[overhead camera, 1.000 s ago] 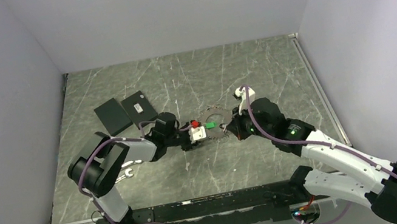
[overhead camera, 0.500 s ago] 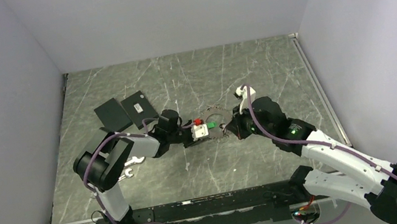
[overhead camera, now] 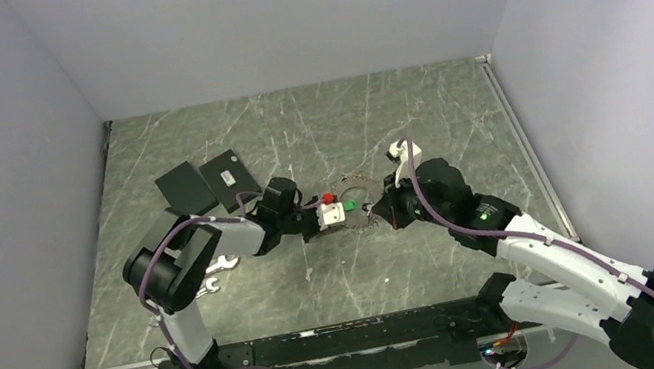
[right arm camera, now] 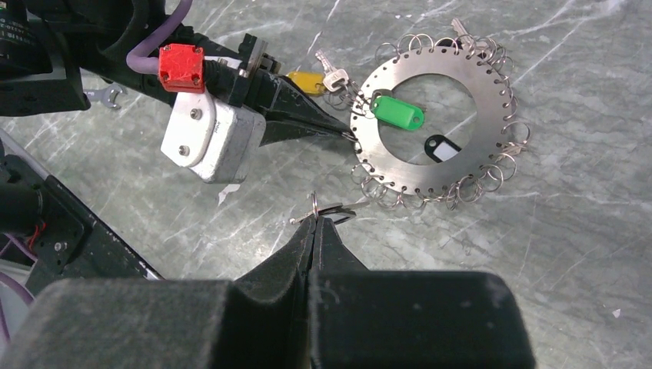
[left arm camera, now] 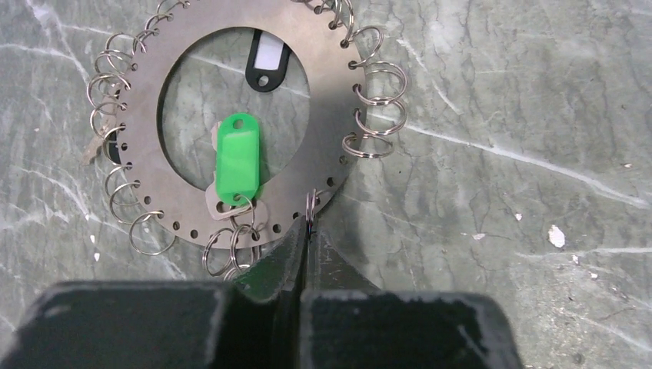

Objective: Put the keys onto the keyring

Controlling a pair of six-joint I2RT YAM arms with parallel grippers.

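Note:
A flat metal disc with a big hole lies on the table, its rim hung with several small split rings. A green tag and a black tag lie in the hole. My left gripper is shut on one keyring at the disc's rim. My right gripper is shut on a loose keyring near the disc, with a small dark-headed key at its tips. I cannot tell whether that key is threaded on. A yellow-headed key lies beside the left gripper.
Two flat black plates lie at the far left. A small wrench lies by the left arm. Another key sits at the disc's far rim. Grey walls close in the table on three sides.
The left wrist has shifted slightly farther and to the right, closer to the disc. The right arm has hardly moved.

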